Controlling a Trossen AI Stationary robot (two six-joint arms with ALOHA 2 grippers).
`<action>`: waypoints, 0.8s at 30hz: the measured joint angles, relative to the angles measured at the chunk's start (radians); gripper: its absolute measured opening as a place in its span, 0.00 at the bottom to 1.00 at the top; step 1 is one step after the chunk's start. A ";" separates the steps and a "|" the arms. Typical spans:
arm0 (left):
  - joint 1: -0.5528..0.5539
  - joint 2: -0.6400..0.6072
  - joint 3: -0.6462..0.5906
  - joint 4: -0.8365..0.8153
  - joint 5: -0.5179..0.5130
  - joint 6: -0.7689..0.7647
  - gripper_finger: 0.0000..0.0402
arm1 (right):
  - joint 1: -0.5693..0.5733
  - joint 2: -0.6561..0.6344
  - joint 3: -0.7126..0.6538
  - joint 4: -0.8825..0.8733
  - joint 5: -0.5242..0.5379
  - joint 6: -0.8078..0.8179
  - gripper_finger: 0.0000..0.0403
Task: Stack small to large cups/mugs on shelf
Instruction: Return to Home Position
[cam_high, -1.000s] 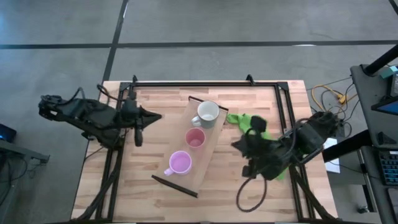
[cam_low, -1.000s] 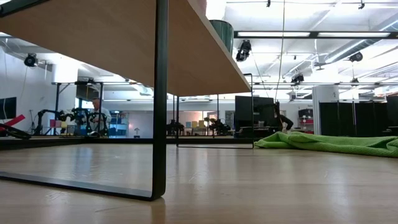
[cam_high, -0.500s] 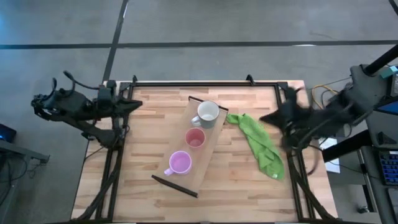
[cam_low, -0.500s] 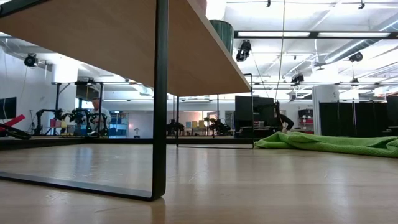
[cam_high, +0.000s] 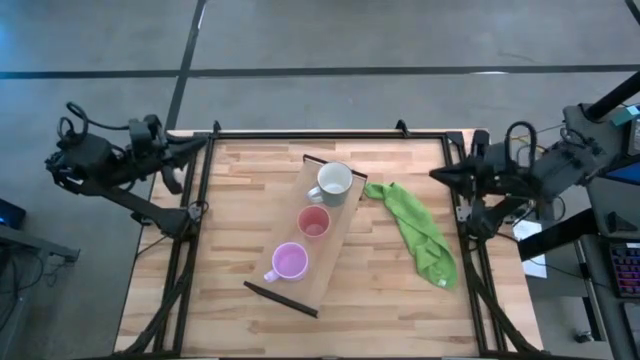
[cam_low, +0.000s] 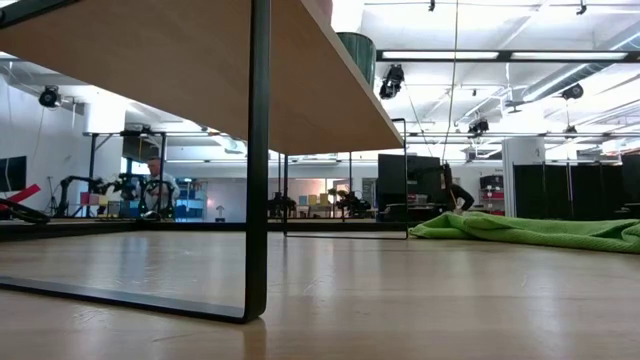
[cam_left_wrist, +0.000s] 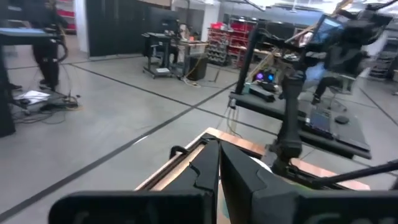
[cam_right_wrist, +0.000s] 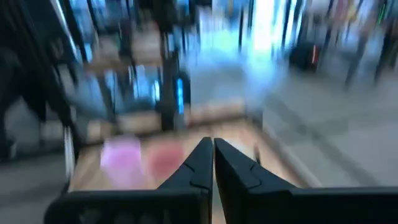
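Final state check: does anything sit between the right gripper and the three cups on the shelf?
Yes. A green cloth lies on the table between the right gripper, shut at the table's right edge, and the shelf holding the white mug, salmon cup and lilac mug. It lies beside the shelf, not on it.

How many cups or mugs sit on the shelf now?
3 on the shelf, seen from above: grey-white mug at the picture's top end, salmon cup in the middle, lilac mug toward the bottom end. None appears hidden.
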 joint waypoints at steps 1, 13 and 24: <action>0.000 -0.002 0.000 0.000 -0.013 0.000 0.00 | -0.017 -0.009 -0.047 0.139 0.001 -0.090 0.02; 0.000 -0.055 0.002 -0.001 -0.100 0.007 0.00 | -0.487 0.061 -0.191 0.343 -0.328 -0.291 0.02; 0.000 -0.162 -0.068 -0.106 -0.063 0.025 0.00 | -0.708 0.028 -0.286 0.332 -0.587 -0.286 0.02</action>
